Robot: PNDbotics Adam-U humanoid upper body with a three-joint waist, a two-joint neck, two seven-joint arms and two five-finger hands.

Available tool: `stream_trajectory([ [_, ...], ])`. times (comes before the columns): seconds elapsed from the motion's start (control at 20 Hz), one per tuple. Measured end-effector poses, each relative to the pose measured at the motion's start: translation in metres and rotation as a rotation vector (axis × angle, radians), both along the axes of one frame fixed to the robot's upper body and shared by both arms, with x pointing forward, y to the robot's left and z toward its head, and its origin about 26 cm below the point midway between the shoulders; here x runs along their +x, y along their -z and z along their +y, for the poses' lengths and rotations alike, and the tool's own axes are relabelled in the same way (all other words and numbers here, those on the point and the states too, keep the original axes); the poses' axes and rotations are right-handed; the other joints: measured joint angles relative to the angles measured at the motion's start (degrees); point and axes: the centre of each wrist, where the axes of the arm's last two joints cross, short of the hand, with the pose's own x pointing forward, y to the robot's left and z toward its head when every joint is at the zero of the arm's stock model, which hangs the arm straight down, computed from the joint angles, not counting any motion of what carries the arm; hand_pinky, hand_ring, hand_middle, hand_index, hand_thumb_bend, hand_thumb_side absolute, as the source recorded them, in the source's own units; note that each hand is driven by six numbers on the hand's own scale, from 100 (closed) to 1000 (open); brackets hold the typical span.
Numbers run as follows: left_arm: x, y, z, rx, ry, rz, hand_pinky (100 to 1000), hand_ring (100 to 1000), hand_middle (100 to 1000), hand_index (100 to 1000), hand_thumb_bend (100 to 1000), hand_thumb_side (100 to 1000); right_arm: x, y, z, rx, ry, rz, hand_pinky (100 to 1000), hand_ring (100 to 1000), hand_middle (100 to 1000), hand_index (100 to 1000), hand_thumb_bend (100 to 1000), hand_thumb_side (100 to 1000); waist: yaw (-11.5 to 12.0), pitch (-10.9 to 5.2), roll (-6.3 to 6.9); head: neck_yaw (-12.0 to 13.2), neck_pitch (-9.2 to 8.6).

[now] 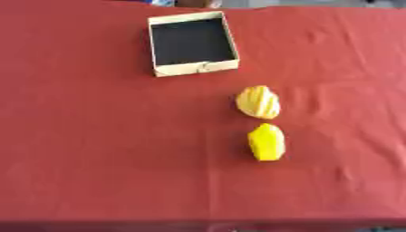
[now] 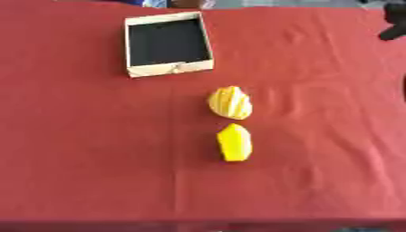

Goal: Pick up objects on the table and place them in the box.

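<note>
Nearest the robot lies a bright yellow faceted object, resting on the red tablecloth, and just beyond it, close but apparently not touching, sits a paler yellow ribbed object with light stripes. Both are outside the box, so by the look of things nothing has been placed yet. Because the two lie so close, a hand coming down on one could nudge or roll the other away, and the rounded, ribbed one looks likely to roll if brushed on its side. The cloth shows soft creases to the right of the objects, and fingers dragging across it could bunch the fabric and shift both pieces. Further off, up and to the left, the open cardboard box stands with a dark inside that looks empty; its walls are low and it seems light, so a release made too low or off-centre could clip the near rim and push the box askew. At the far right edge of the right eye view a dark shape, probably the right hand, just shows; whether its fingers are curled or straight I cannot tell. The left hand shows in neither view
</note>
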Motion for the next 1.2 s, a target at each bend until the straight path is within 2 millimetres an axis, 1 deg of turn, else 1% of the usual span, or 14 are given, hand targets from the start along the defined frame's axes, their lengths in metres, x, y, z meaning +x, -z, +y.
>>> stream_trajectory([
  [0.2, 0.000, 0.000, 0.000, 0.001, 0.002, 0.001, 858, 774, 740, 874, 135, 685, 0.001, -0.001, 0.001, -0.023, -0.008, 0.000, 924, 936, 703, 827, 100, 465, -0.10, 0.00, 0.01, 0.00, 0.00],
  [0.45, 0.000, 0.001, -0.001, -0.004, 0.005, 0.003, 858, 775, 741, 874, 131, 692, 0.006, -0.012, 0.004, -0.105, -0.028, -0.020, 915, 944, 730, 841, 100, 423, -0.54, 0.10, 0.01, -0.04, 0.00],
  [0.65, 0.001, 0.001, -0.003, -0.002, 0.016, 0.006, 859, 774, 741, 874, 124, 703, 0.012, -0.027, 0.011, -0.232, -0.045, -0.045, 911, 961, 770, 861, 100, 314, -0.84, 0.86, -0.05, -0.35, 0.00],
  [0.7, 0.002, 0.001, -0.003, -0.002, 0.020, 0.005, 859, 775, 741, 874, 116, 687, 0.015, -0.031, 0.013, -0.271, -0.048, -0.051, 912, 967, 782, 866, 100, 248, -0.91, 0.94, -0.07, -0.47, 0.00],
  [0.75, 0.002, 0.000, -0.004, -0.001, 0.023, 0.005, 859, 775, 741, 874, 123, 707, 0.017, -0.036, 0.016, -0.309, -0.051, -0.059, 914, 969, 787, 868, 100, 273, -0.97, 1.02, -0.09, -0.51, 0.00],
  [0.9, 0.003, 0.000, -0.006, -0.002, 0.036, 0.010, 860, 775, 742, 873, 122, 710, 0.024, -0.050, 0.026, -0.423, -0.059, -0.083, 912, 974, 811, 876, 100, 223, -1.39, 1.11, -0.23, -0.53, 0.00],
  [1.1, 0.004, 0.000, -0.008, -0.008, 0.054, 0.014, 860, 775, 742, 873, 122, 711, 0.033, -0.069, 0.044, -0.567, -0.074, -0.120, 911, 978, 822, 882, 100, 201, -1.39, 1.03, -0.31, -0.60, 0.00],
  [1.2, 0.004, 0.000, -0.009, -0.007, 0.060, 0.017, 860, 775, 742, 873, 120, 714, 0.037, -0.075, 0.053, -0.628, -0.088, -0.131, 915, 984, 827, 886, 100, 199, -1.20, 0.81, -0.48, -0.83, 0.00],
])
